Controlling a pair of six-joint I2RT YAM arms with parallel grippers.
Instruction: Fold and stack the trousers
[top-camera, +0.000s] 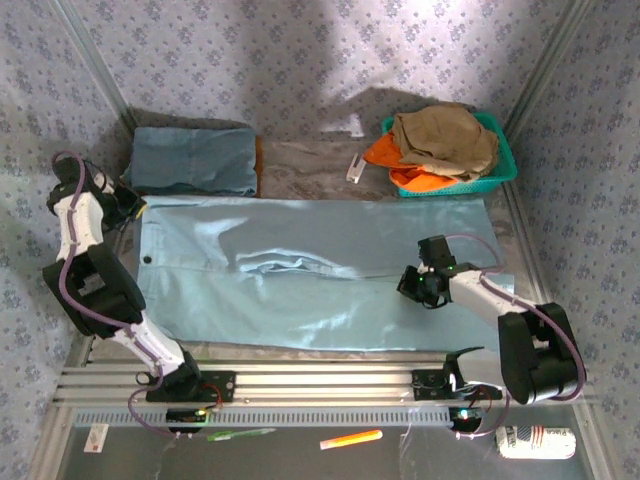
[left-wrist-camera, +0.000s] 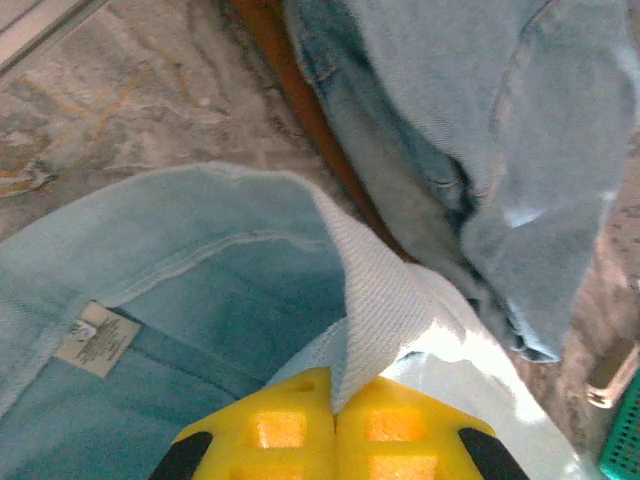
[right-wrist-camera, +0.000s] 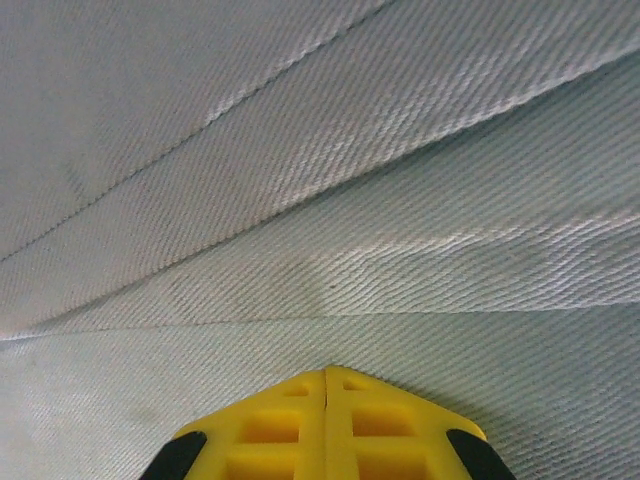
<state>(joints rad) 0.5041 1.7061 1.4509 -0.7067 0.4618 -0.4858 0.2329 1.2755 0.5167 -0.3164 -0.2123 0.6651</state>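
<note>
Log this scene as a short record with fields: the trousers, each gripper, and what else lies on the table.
Trousers: long pale grey-blue trousers of thin cloth, spread flat across the table, not yet folded.
Left: left gripper shut on the waistband edge.
Right: right gripper shut, tips at the cloth; a pinch cannot be told.
Far left: folded blue denim garment.
Far right: teal plastic basket holding a tan-khaki garment over a bright orange garment.

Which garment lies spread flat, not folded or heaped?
The pale blue trousers; the darker blue garment is folded, the tan garment and orange garment lie heaped in the basket.
</note>
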